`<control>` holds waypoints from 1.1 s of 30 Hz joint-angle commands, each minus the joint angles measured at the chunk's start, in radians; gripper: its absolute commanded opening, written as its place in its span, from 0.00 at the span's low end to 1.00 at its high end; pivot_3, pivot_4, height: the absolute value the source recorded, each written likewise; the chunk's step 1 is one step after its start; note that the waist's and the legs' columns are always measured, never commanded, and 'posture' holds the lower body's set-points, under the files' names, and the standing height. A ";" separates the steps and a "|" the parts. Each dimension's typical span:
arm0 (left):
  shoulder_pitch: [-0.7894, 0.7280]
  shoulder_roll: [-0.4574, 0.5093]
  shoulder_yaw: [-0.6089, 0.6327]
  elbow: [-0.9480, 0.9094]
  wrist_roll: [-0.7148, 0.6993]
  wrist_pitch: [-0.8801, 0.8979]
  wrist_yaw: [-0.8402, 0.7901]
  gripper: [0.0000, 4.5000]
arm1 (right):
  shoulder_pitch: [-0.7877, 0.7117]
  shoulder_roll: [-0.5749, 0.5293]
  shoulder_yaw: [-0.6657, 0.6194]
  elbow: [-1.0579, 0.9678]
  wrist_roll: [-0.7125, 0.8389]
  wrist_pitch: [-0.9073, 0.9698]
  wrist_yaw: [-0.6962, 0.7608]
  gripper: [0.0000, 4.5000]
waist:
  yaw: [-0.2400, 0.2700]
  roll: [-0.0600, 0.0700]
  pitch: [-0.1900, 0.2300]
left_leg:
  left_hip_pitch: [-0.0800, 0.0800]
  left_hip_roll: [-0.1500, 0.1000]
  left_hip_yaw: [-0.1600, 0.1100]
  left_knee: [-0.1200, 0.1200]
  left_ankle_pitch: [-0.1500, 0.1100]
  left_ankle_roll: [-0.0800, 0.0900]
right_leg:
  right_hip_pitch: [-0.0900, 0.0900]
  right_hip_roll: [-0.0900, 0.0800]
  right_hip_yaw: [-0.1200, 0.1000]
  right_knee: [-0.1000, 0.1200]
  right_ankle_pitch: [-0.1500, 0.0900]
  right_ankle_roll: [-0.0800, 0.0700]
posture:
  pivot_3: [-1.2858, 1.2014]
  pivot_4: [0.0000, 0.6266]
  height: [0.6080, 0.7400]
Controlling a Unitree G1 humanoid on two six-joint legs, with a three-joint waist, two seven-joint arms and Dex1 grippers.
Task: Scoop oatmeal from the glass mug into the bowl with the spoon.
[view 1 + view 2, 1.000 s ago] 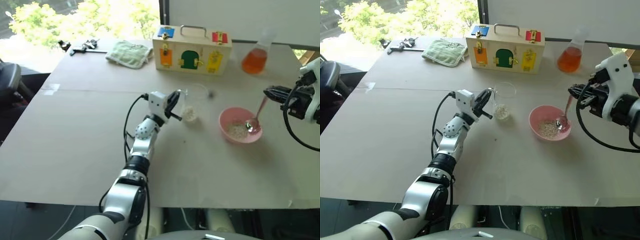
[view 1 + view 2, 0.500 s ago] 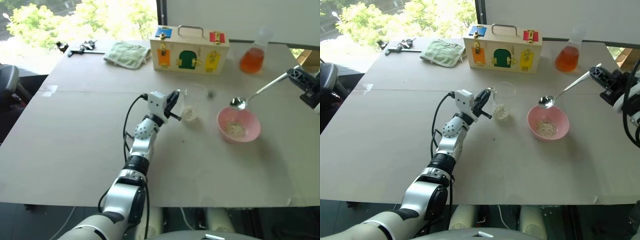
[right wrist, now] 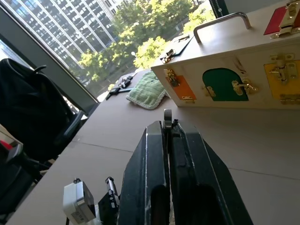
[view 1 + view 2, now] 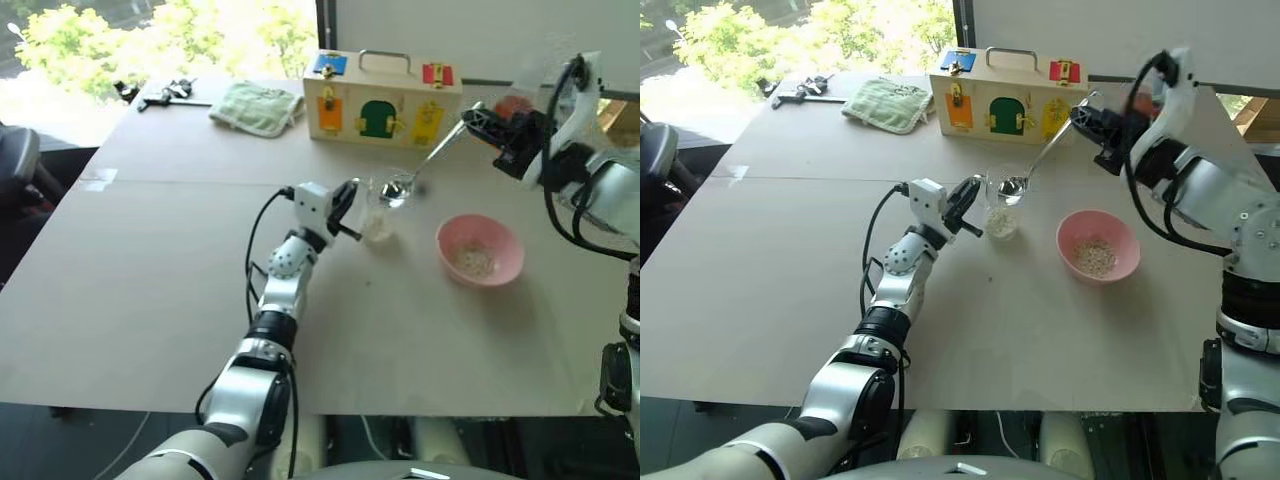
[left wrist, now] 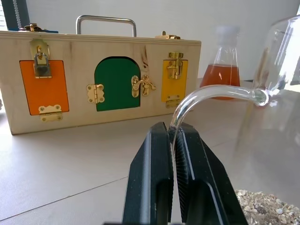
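The glass mug (image 4: 379, 212) stands mid-table with a little oatmeal (image 5: 268, 209) at its bottom. My left gripper (image 5: 172, 129) is shut on the mug's curved glass handle. The spoon (image 4: 425, 163) slants down from my right gripper (image 4: 478, 122), which is shut on the end of its handle. The spoon's small bowl (image 4: 1012, 186) hangs at the mug's mouth. To the right of the mug sits the pink bowl (image 4: 505, 245) with a small heap of oatmeal (image 4: 476, 263) inside.
A wooden latch box (image 4: 382, 100) stands behind the mug. A flask of orange liquid (image 5: 222, 75) is to its right, behind my right arm. A green cloth (image 4: 258, 106) and dark tools (image 4: 160, 95) lie at the far left.
My right gripper lifted the spoon out of the pink bowl and swung it left to the mug's mouth, rolling the wrist. The left gripper and the mug stayed put.
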 commanded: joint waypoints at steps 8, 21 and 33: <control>0.062 0.091 0.039 -0.154 -0.024 0.004 0.009 0.00 | -0.158 0.173 0.116 0.015 -0.314 -0.021 0.157 0.52 | -0.013 0.000 0.000 | -0.001 0.001 0.002 0.000 0.000 0.000 | -0.003 0.001 0.002 0.002 0.000 0.000 | 0.52 0.24 1.00; 0.179 0.138 0.103 -0.226 -0.063 0.065 0.058 0.00 | -0.110 0.221 -0.029 -0.007 -0.327 0.034 0.174 0.71 | -0.002 0.000 0.000 | -0.001 0.001 0.003 0.000 0.000 0.000 | -0.003 -0.001 0.002 0.003 0.000 0.000 | 0.52 0.24 1.00; 0.210 0.145 0.130 -0.142 -0.109 0.026 -0.027 0.64 | -0.093 0.278 -0.047 -0.045 -0.340 0.065 0.154 0.73 | -0.005 0.000 0.000 | 0.000 0.000 0.003 0.000 0.000 0.000 | -0.003 -0.001 0.002 0.003 0.000 0.000 | 0.52 0.24 1.00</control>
